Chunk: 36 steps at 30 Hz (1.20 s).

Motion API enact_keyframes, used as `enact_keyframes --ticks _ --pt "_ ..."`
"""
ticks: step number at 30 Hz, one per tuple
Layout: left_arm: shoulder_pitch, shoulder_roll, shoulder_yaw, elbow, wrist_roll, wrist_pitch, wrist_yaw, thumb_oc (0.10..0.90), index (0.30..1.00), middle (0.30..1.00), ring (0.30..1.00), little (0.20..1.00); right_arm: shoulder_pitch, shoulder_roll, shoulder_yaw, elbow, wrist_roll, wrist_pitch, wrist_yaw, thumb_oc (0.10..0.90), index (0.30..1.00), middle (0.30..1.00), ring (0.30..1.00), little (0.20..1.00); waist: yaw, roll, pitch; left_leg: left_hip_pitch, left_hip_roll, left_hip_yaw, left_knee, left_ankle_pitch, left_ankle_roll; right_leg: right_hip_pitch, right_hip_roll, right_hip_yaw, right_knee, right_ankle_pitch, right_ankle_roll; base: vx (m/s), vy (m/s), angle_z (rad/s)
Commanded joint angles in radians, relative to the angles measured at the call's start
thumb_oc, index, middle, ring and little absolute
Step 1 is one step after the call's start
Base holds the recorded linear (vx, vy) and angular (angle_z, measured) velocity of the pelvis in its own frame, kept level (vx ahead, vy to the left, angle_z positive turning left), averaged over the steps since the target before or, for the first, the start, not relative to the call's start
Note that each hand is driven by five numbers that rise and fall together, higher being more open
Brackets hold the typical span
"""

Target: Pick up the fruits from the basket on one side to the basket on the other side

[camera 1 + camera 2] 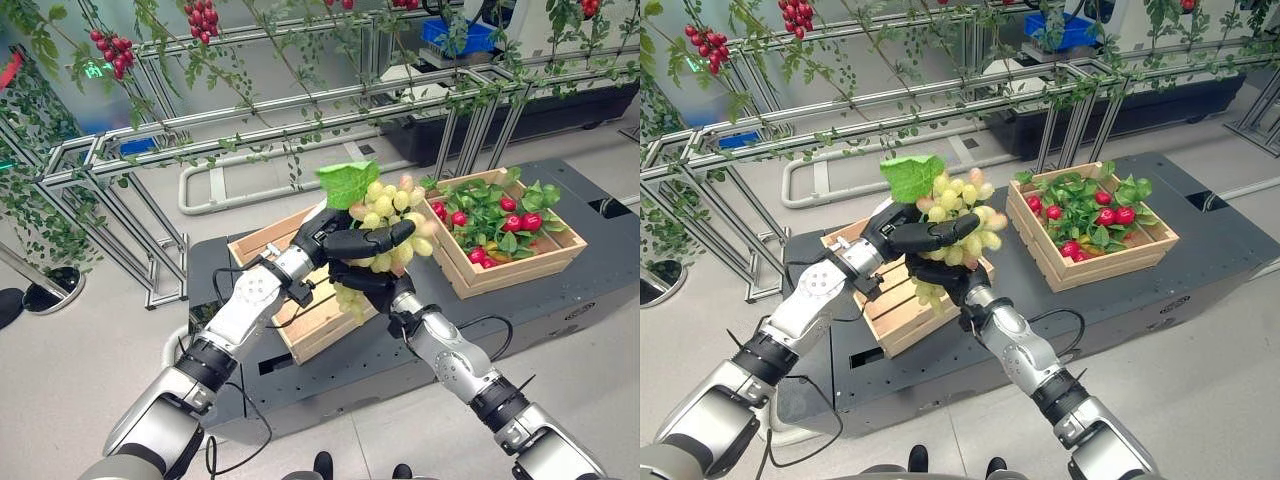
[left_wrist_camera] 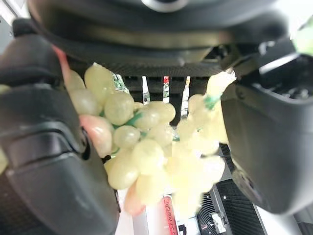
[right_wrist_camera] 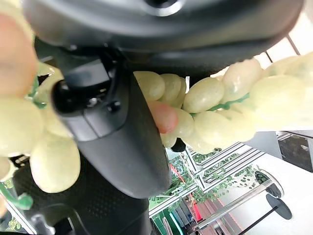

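Observation:
A bunch of pale green grapes (image 1: 392,208) with a big green leaf (image 1: 347,182) on top hangs in the air over the right end of the left wooden crate (image 1: 262,248). Both hands hold it. My left hand (image 1: 345,240) reaches in from the left, its fingers wrapped across the front of the bunch. My right hand (image 1: 372,284) cups it from below. In the left wrist view the grapes (image 2: 146,156) sit between my fingers (image 2: 44,161) and thumb. In the right wrist view my thumb (image 3: 117,137) presses on the grapes (image 3: 205,93). The right crate (image 1: 520,268) holds red fruits among green leaves.
Both crates stand on a dark low platform (image 1: 570,300). Behind it runs a metal trellis (image 1: 250,120) with vines and red berry clusters (image 1: 110,50). A blue bin (image 1: 460,35) stands far back.

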Motion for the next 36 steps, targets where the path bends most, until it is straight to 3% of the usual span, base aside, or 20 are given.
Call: enact_keyframes --ticks 1,11,14,20,26,36 --pt "-0.016 -0.001 0.111 0.171 0.001 -0.055 0.082 0.800 0.900 0.900 0.900 0.900 -0.054 0.075 -0.152 -0.045 -0.007 -0.210 0.014 0.400 0.300 0.300 0.300 0.300 0.000 -0.041 -0.129 0.040 -0.012 0.035 0.002 -0.151 -0.019 0.025 -0.041 0.028 0.002 -0.063 0.005 0.00 -0.015 -0.06" --pt "0.004 0.008 0.174 0.239 0.039 -0.114 0.235 0.800 0.900 0.900 0.900 0.900 -0.018 0.068 -0.180 -0.030 -0.006 -0.219 0.001 0.400 0.300 0.300 0.300 0.300 -0.019 -0.046 -0.130 0.044 -0.002 0.057 0.002 -0.150 -0.022 0.017 -0.031 0.046 0.002 -0.063 0.003 0.00 -0.009 -0.04" --pt "0.019 -0.012 0.197 0.219 0.052 -0.162 0.295 0.800 0.900 0.900 0.900 0.900 0.006 0.068 -0.200 -0.021 -0.013 -0.221 0.002 0.400 0.300 0.300 0.300 0.300 -0.028 -0.049 -0.131 0.045 0.003 0.067 0.002 -0.150 -0.022 0.012 -0.028 0.056 0.002 -0.063 0.001 0.01 -0.009 -0.15" --pt "0.025 -0.034 0.215 0.179 0.061 -0.194 0.361 0.800 0.900 0.900 0.900 0.900 0.032 0.064 -0.225 -0.030 -0.034 -0.224 0.003 0.400 0.300 0.300 0.300 0.300 -0.045 -0.051 -0.124 0.051 0.009 0.083 0.002 -0.153 -0.022 0.008 -0.022 0.076 0.002 -0.062 -0.002 0.00 -0.009 -0.15" --pt "0.044 -0.056 0.219 0.170 0.051 -0.208 0.363 0.800 0.900 0.900 0.900 0.900 0.056 0.050 -0.249 -0.041 -0.098 -0.236 -0.018 0.400 0.300 0.300 0.300 0.300 -0.062 -0.054 -0.124 0.063 0.012 0.097 0.002 -0.161 -0.018 0.010 -0.015 0.095 0.002 -0.066 -0.003 0.01 -0.015 -0.14" --pt "0.214 -0.121 0.255 0.060 0.045 -0.226 0.359 0.800 0.900 0.900 0.900 0.900 0.209 -0.012 -0.341 -0.169 -0.235 -0.283 0.007 0.400 0.300 0.300 0.300 0.300 -0.091 -0.066 -0.109 0.073 0.027 0.128 0.002 -0.167 -0.016 0.002 0.002 0.133 0.002 -0.064 -0.006 -0.01 -0.054 -0.17"
